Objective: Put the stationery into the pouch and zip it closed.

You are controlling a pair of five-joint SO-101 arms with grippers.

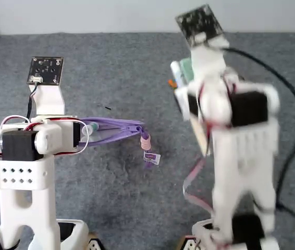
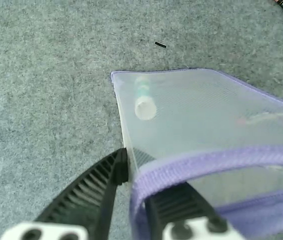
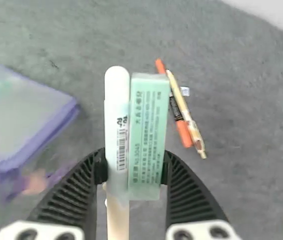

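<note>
A translucent pouch (image 1: 113,130) with a purple zip band is held up above the grey mat, its mouth facing up. My left gripper (image 2: 134,162) is shut on the pouch's (image 2: 206,120) rim at the left end of its mouth. Inside lies a white-and-green tube (image 2: 144,100). My right gripper (image 3: 131,165) hangs above the mat, shut on a white stick (image 3: 116,125) and a green eraser (image 3: 146,135) held side by side. In the high view the right gripper (image 1: 186,86) is to the right of the pouch. An orange pen (image 3: 174,107) and a beige pencil (image 3: 186,117) lie on the mat beyond it.
The zip pull with pink beads (image 1: 145,139) and a small tag (image 1: 151,158) trails from the pouch's mouth. A tiny black speck (image 2: 160,45) lies on the mat. The mat's far edge meets a pale wall (image 1: 111,15).
</note>
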